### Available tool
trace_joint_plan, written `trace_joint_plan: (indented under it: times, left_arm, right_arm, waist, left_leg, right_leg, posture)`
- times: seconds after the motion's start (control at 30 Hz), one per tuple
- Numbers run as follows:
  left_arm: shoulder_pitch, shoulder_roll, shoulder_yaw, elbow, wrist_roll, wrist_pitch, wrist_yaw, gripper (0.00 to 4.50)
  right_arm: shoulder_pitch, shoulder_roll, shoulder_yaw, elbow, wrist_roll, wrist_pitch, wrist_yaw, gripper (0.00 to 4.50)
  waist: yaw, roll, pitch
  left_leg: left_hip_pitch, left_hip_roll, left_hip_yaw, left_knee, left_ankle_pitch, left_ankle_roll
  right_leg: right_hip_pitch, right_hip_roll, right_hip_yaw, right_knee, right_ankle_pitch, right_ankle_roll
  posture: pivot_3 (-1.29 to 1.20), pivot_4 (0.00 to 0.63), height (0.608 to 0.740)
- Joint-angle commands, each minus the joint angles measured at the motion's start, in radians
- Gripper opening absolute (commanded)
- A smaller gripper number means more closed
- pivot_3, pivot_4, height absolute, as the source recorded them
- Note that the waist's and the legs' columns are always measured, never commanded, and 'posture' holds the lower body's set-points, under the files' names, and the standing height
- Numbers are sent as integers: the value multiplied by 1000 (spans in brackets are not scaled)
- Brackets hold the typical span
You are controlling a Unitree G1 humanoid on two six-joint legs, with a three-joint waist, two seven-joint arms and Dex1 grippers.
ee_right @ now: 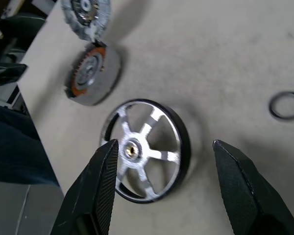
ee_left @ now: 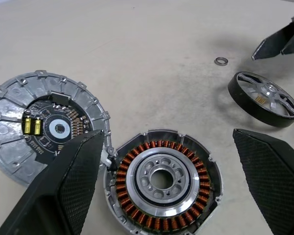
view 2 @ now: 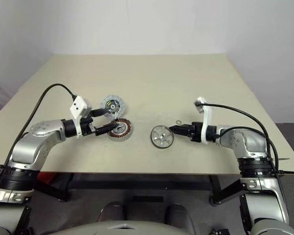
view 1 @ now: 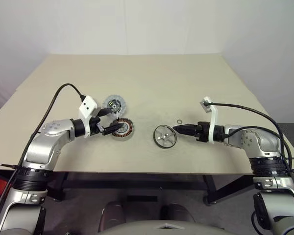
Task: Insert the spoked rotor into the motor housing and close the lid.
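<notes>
The spoked rotor (view 1: 165,136), a dark-rimmed wheel with silvery spokes, lies flat on the table near the front middle. My right gripper (view 1: 179,129) is just to its right, pointing at it, open with nothing held; in the right wrist view the rotor (ee_right: 144,149) lies beyond the two spread fingers (ee_right: 98,191). The motor housing (view 1: 122,129), a ring with copper coils, rests to the left of the rotor. My left gripper (view 1: 110,121) is open at its left side, its fingers (ee_left: 68,191) spread to either side of the housing (ee_left: 161,181). The lid (view 1: 113,104) lies just behind the housing, circuit side up.
A small dark ring (view 1: 179,122) lies on the table (view 1: 147,78) just behind the right gripper's tip. The table's front edge runs close below the parts. Black cables arc over both forearms.
</notes>
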Motion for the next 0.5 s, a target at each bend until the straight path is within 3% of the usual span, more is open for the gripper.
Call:
trace_joint_plan:
  times: [0.03,0.5]
  left_arm:
    - [-7,16,28,-22,1,-20,4,4465]
    - [0,24,36,-40,4,-20,13,4465]
  right_arm:
    - [-4,-16,11,-5,-1,-2,34,3449]
    - [24,8,35,66,-25,15,60,3449]
  waist:
    - [0,0,0]
    - [0,-1,0]
  left_leg:
    - [0,0,0,0,0,0]
    - [0,0,0,0,0,0]
  right_leg:
    - [0,0,0,0,0,0]
    - [0,0,0,0,0,0]
  posture:
    - [0,0,740]
    - [0,0,740]
